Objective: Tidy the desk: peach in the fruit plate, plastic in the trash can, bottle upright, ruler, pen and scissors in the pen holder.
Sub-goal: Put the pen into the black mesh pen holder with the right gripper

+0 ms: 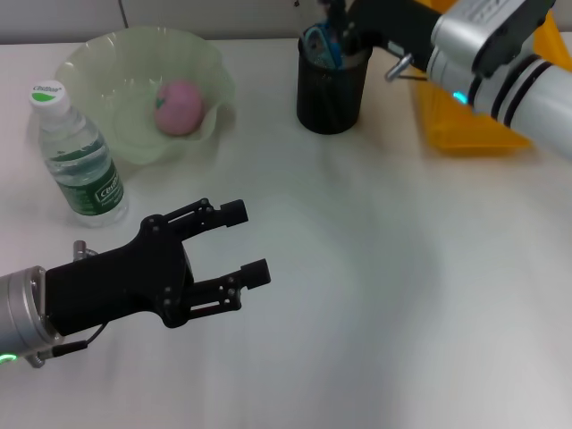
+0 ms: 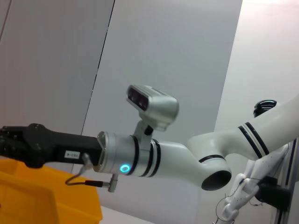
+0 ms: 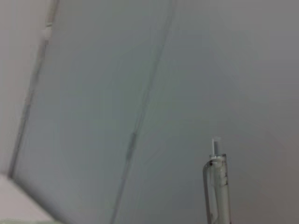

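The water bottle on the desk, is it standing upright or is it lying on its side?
Upright. In the head view the bottle stands on its base beside the fruit plate, with its white cap at the top.

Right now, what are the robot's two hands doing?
Left gripper: open, holding nothing, hovering over the table.
Right gripper: over the pen holder; cannot be told.

This looks like a robot test room or lab set up as a mock office desk. A plain white worktop (image 1: 375, 295) fills the head view and carries a few staged things: a black pen holder (image 1: 332, 89) at upper centre, a pale green fruit plate (image 1: 107, 63) at upper left, a water bottle (image 1: 76, 156) beside it, and a yellow bin (image 1: 465, 121) at upper right. The left wrist view shows bare grey wall panels (image 2: 168, 51) behind a white robot arm (image 2: 196, 154).
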You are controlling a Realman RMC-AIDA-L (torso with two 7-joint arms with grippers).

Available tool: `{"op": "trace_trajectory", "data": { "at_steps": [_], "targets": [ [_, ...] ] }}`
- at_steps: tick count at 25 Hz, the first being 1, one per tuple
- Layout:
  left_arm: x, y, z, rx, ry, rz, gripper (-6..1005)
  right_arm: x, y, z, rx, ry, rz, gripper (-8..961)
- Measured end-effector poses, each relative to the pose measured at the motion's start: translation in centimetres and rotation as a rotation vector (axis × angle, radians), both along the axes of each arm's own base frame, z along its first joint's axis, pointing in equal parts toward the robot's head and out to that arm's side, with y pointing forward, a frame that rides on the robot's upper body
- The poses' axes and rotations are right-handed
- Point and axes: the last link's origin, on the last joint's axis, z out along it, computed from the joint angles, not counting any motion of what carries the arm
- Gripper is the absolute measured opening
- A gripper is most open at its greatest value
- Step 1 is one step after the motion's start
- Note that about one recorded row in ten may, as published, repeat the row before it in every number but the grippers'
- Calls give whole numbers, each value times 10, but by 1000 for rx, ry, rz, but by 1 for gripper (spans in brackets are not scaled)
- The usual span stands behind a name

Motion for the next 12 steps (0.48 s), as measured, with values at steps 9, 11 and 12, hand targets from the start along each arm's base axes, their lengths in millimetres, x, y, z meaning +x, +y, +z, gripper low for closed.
{"op": "trace_trajectory", "data": {
  "at_steps": [9,11,12],
  "targets": [
    [-1,0,1,2,2,0,801,3,1,0,1,41,-50,167],
    [-1,0,1,3,5,1,801,3,1,0,-1,43,-52,181],
    [-2,0,2,3,5,1,801,3,1,0,-2,45,-54,189]
  ]
}}
